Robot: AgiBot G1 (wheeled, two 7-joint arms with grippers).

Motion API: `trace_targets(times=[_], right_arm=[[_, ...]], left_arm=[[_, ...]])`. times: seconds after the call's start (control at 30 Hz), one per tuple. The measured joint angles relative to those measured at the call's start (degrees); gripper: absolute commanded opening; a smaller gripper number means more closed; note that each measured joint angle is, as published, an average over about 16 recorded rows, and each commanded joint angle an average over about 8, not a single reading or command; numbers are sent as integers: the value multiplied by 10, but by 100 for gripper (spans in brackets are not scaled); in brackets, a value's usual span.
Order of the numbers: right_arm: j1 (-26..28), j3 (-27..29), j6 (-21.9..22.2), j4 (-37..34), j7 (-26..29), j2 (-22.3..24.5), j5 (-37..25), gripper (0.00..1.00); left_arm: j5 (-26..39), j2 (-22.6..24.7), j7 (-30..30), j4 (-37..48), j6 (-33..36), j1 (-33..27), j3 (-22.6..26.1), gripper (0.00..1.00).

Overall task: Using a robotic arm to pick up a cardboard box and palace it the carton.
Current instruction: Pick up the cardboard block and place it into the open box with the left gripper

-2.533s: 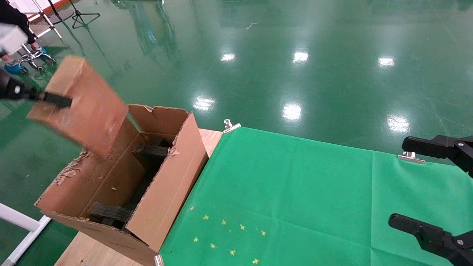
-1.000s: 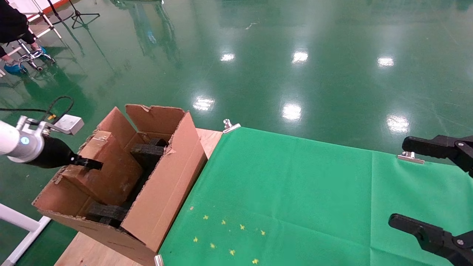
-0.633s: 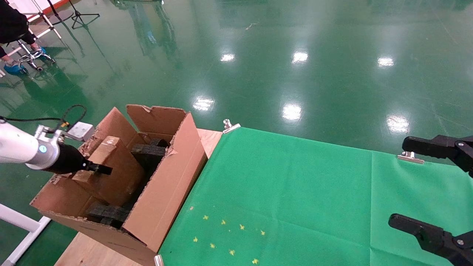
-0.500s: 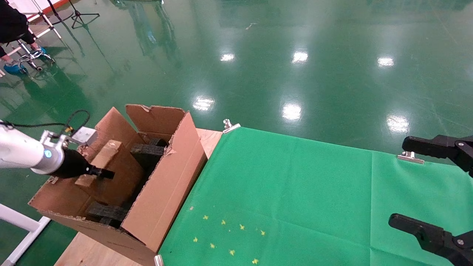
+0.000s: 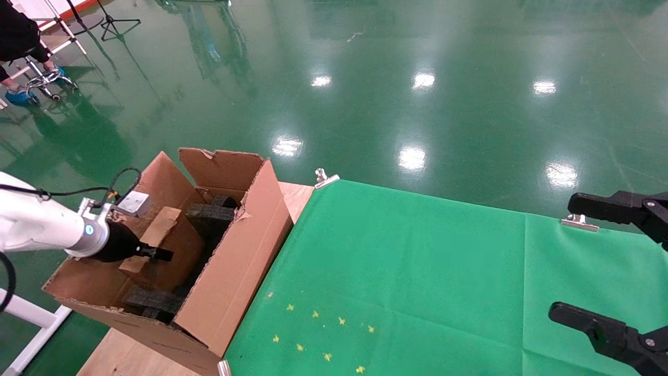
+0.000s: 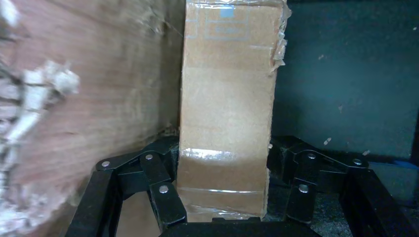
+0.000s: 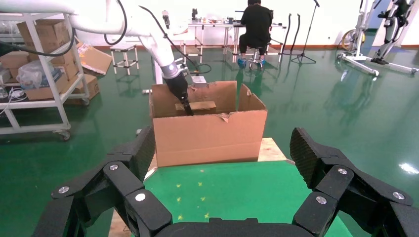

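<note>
The large brown carton point(image 5: 235, 271) stands open at the table's left end, with black foam blocks point(image 5: 211, 211) inside. My left gripper point(image 5: 156, 254), on the white arm, reaches down into it and is shut on the small taped cardboard box point(image 5: 175, 243), which is held on edge between the carton's left wall and the foam. In the left wrist view the box point(image 6: 227, 98) stands between the two fingers point(image 6: 165, 197) of the left gripper point(image 6: 225, 158). My right gripper point(image 5: 566, 256) is open and empty at the table's right edge; it also shows in the right wrist view point(image 7: 225, 148), facing the carton point(image 7: 207, 133).
A green cloth point(image 5: 417, 271) covers the table, held by metal clips point(image 5: 326, 178) and marked with yellow stars point(image 5: 323, 334). A white rail point(image 5: 31, 313) runs below the carton's left side. A person point(image 7: 257, 24) sits and racks stand far behind on the green floor.
My left gripper has come down from high at the left and lowered the cardboard box into the carton, deeper in each frame. The right arm has not moved.
</note>
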Motion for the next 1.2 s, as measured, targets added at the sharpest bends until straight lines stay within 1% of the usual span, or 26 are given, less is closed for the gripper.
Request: trace_targets(times=[0.2, 0.23, 0.67, 1.2], right_arm=[[0, 0, 0, 0, 0, 0, 0, 100], [0, 0, 0, 0, 0, 0, 0, 100], [0, 0, 0, 0, 0, 0, 0, 100], [0, 0, 0, 0, 0, 0, 0, 100]], left_arm=[[-1, 5, -5, 2, -5, 9, -1, 91], [-1, 5, -6, 2, -6, 10, -1, 100], [2, 4, -5, 2, -4, 3, 1, 100], [6, -5, 3, -6, 12, -37, 4, 100]])
